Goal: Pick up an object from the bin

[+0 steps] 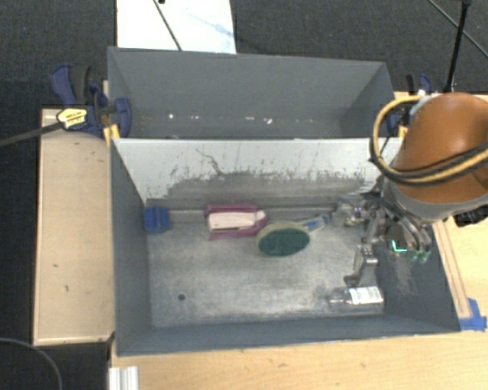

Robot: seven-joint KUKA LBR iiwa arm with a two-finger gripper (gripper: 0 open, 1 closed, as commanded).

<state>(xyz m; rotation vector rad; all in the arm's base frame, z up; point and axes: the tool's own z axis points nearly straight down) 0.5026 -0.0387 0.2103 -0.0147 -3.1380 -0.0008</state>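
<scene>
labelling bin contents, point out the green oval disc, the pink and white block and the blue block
green oval disc (284,240), camera view, centre of its top
pink and white block (234,218), camera view, its pink top
blue block (155,218), camera view, its middle

Claw (358,281) over small white object (365,296)

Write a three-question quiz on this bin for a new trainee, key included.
1. Multiple choice: in the camera view, the gripper hangs over which part of the bin? A its left end; B its middle; C its right end.
2. True or false: the pink-and-white thing lies between the blue block and the round disc.
3. Fill in: the round disc is dark ____.
Key: 1 C; 2 true; 3 green.
</scene>
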